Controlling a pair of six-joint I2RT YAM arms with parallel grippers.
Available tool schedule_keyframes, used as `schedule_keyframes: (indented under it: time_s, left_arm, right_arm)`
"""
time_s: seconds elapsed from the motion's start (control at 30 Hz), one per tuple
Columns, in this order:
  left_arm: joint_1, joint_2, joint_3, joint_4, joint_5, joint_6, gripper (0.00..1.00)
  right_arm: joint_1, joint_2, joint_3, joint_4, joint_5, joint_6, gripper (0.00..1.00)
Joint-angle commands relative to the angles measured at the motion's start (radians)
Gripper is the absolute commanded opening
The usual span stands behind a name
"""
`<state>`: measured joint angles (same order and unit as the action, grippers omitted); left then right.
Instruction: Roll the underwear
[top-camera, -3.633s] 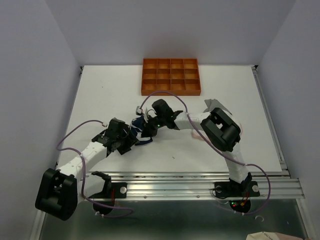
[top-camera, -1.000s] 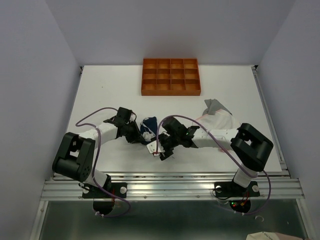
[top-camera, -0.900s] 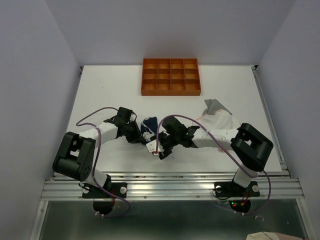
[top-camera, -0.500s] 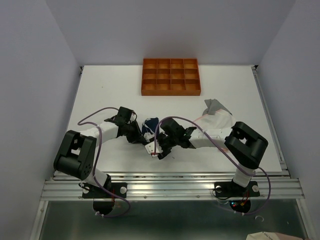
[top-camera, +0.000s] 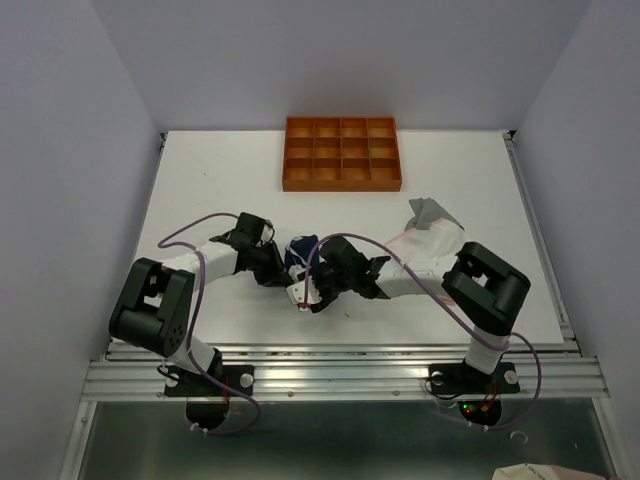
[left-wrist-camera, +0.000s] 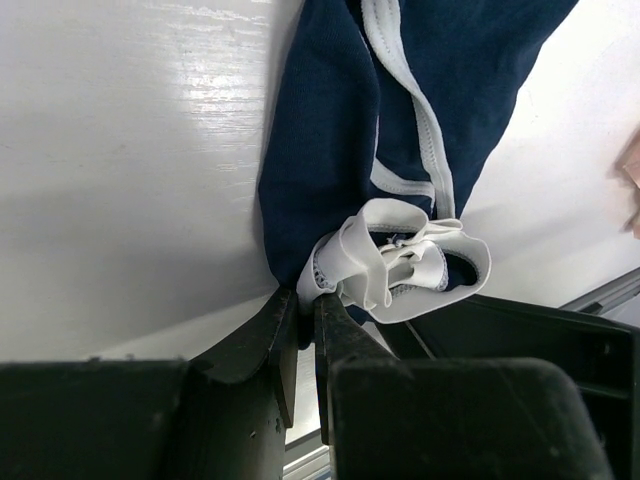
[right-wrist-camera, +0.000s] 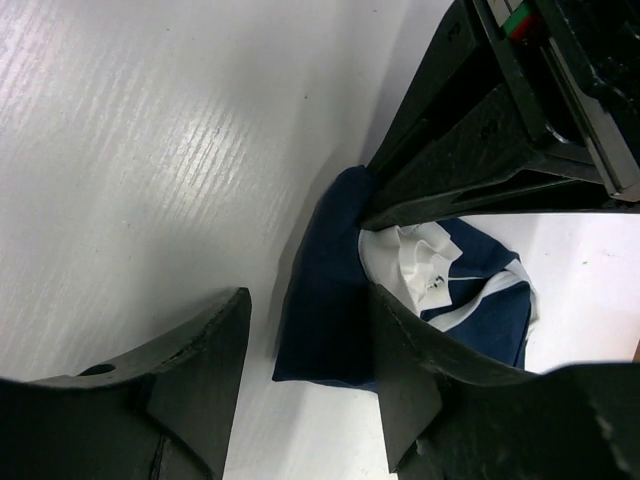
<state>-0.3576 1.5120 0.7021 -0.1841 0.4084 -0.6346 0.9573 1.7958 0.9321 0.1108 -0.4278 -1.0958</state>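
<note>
Left gripper (left-wrist-camera: 298, 305): jaws almost together, pinching an edge fold of the navy underwear right at the fingertips.
Navy underwear (left-wrist-camera: 325, 140): crumpled bundle lying on the table (top-camera: 200, 190). It runs straight ahead of the left fingertips. The emblem is just visible in the right wrist view.
White trim (left-wrist-camera: 400, 255): one band runs along the cloth away from the left gripper. The rest is bunched into a loop just ahead of the left fingertips, to one side.
Right gripper (right-wrist-camera: 305, 300): jaws apart, partly spread, astride the near end of the navy bundle. It holds nothing.
Right fingers: one finger (right-wrist-camera: 410, 350) is against the cloth. The other (right-wrist-camera: 200, 350) stands off it, with a strip of bare table between.
Gripper to gripper: the left gripper's black fingers sit just beyond the right fingertips, meeting the bundle from its far side. The two grippers are near each other.
Grey underwear (top-camera: 430, 212): crumpled, well behind the right gripper, beside that arm's forearm.
Orange tray (top-camera: 342, 153): divided into compartments, far ahead of both grippers and well apart from the bundle.
</note>
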Motion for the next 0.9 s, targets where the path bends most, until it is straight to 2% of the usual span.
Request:
schedule_keyframes:
  time_s: [0.0, 0.13, 0.23, 0.43, 0.47, 0.5, 0.6, 0.67, 0.73, 0.77, 0.87]
  left_arm:
    - [0.002, 0.014, 0.02, -0.054, -0.016, 0.059, 0.0]
    - [0.002, 0.027, 0.039, -0.067, -0.02, 0.084, 0.0]
    - [0.003, 0.039, 0.042, -0.072, -0.02, 0.093, 0.0]
    - [0.006, 0.051, 0.036, -0.038, 0.033, 0.092, 0.0]
    - [0.009, 0.048, 0.03, -0.035, 0.033, 0.09, 0.0]
    - [0.008, 0.039, 0.027, -0.032, 0.035, 0.084, 0.0]
    - [0.009, 0.027, 0.02, -0.026, 0.04, 0.075, 0.0]
    - [0.009, 0.01, 0.02, -0.025, 0.037, 0.056, 0.0]
    - [0.012, -0.021, 0.022, -0.025, 0.018, 0.036, 0.09]
    - [0.012, -0.045, 0.022, -0.031, 0.009, 0.024, 0.21]
    - [0.016, -0.082, 0.027, -0.04, -0.039, 0.006, 0.27]
  right_arm:
    - [0.008, 0.016, -0.018, 0.07, 0.047, -0.018, 0.55]
    - [0.008, 0.019, -0.026, 0.069, 0.046, -0.026, 0.52]
    - [0.008, 0.019, -0.03, 0.07, 0.05, -0.024, 0.45]
    - [0.008, 0.02, -0.024, 0.07, 0.031, 0.063, 0.22]
    - [-0.003, 0.019, -0.021, 0.07, 0.021, 0.083, 0.14]
    - [-0.014, 0.017, -0.013, 0.07, 0.017, 0.126, 0.1]
    - [-0.032, 0.013, 0.001, 0.069, -0.014, 0.203, 0.01]
    - [-0.032, 0.013, 0.03, 0.023, -0.048, 0.273, 0.01]
    - [-0.042, 0.011, 0.068, -0.023, -0.104, 0.327, 0.01]
    - [-0.054, 0.007, 0.076, -0.064, -0.126, 0.371, 0.01]
    - [-0.086, 0.01, 0.114, -0.108, -0.221, 0.442, 0.01]
